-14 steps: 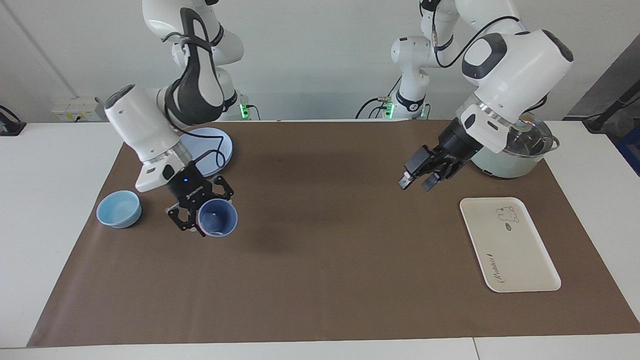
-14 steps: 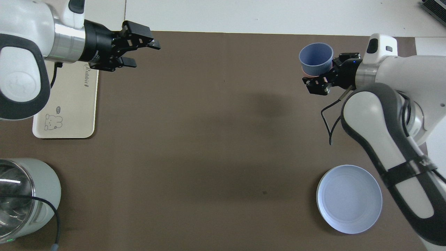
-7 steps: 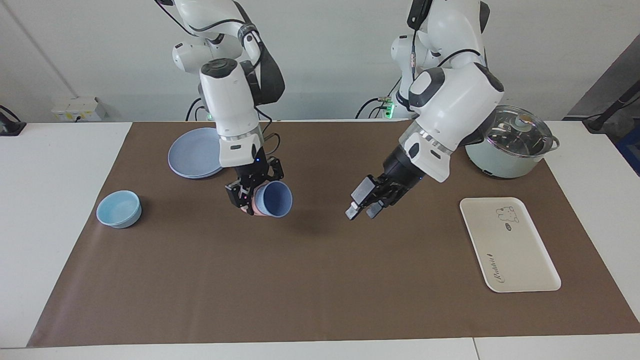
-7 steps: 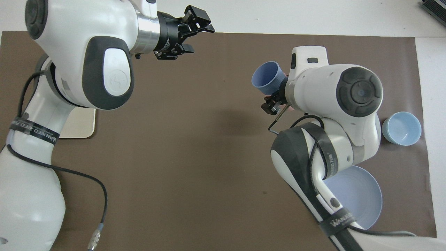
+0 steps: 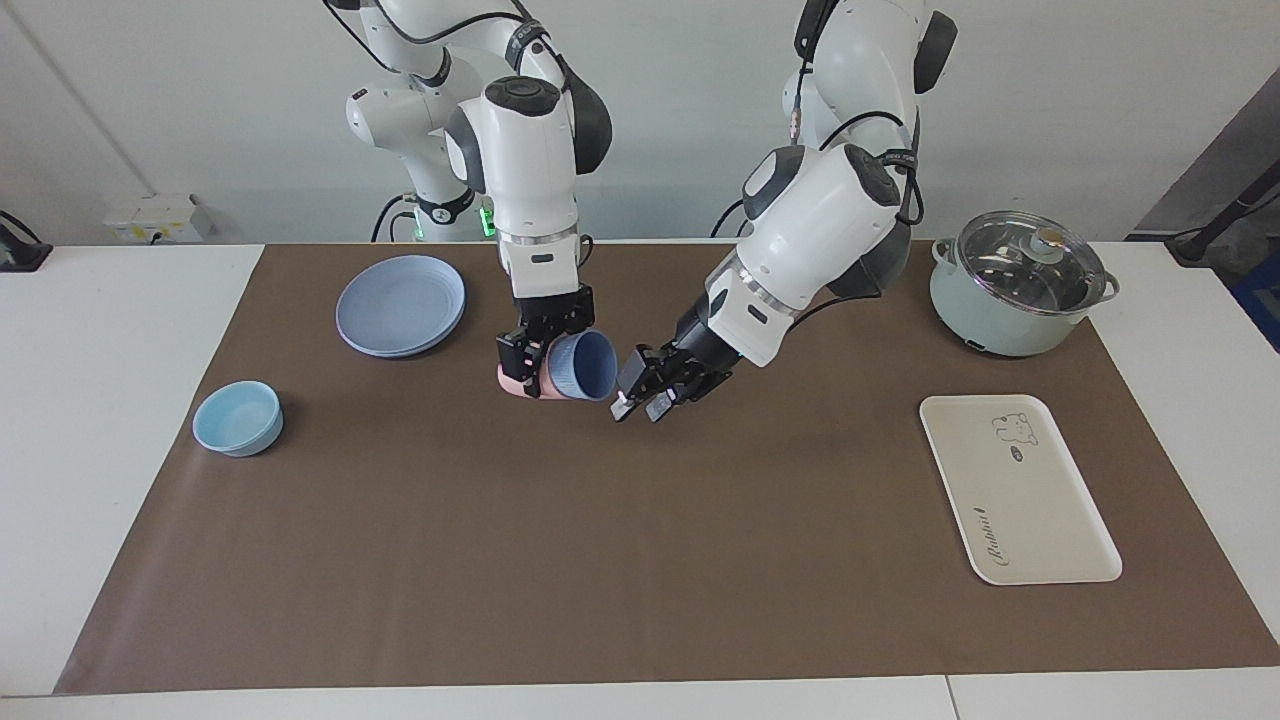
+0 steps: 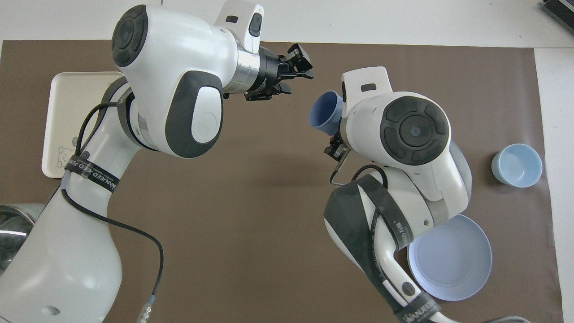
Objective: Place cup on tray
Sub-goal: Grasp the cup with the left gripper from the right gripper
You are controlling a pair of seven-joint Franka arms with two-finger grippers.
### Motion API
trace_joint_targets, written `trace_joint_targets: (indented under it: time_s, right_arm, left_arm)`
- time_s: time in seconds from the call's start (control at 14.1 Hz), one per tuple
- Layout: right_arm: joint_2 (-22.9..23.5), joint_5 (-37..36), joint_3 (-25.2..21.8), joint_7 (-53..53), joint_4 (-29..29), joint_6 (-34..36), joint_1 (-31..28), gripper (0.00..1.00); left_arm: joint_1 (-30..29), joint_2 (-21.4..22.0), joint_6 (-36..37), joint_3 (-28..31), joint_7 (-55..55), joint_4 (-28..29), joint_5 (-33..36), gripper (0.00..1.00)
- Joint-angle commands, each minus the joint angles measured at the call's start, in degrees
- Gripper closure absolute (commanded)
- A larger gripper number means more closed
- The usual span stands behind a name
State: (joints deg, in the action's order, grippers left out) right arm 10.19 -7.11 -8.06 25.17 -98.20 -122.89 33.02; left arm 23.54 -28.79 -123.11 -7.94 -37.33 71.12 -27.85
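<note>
Bright, even light from above fills both views. Soft, blurred shadows fall on the brown surface (image 5: 640, 560) beneath the arms. Glare glints off the pot's glass lid (image 5: 1020, 262) at the facing view's upper right. Focus is sharp throughout.

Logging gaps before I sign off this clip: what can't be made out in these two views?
- Overhead view: the right gripper is partly hidden under its own arm; only part of its fingers shows below the tilted periwinkle-blue plastic cup.
- Facing view: a pink thing under that cup is mostly covered by it.
- Overhead view: the pale green pot is cut off by the edge; the left arm covers part of the cream-white rectangular tray.
</note>
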Motion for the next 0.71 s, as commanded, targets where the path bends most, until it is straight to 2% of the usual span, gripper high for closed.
trace_joint_targets:
  time_s: [0.0, 0.43, 0.64]
  right_arm:
    - [-0.25, -1.59, -0.03, -1.0, 0.64, 1.17, 0.03, 1.0]
    - [-0.25, -1.68, -0.03, -1.0, 0.64, 1.17, -0.06, 1.0]
    - [-0.17, -1.68, -0.03, -1.0, 0.64, 0.99, -0.06, 1.0]
  left_arm:
    - [0.1, 1.19, 6.37, 0.56, -0.11, 1.04, 0.25, 0.43]
    - [1.16, 1.63, 7.53, -1.02, -0.02, 1.21, -1.15, 0.45]
    - [2.2, 3.12, 7.62, -1.82, 0.07, 4.54, -1.24, 0.46]
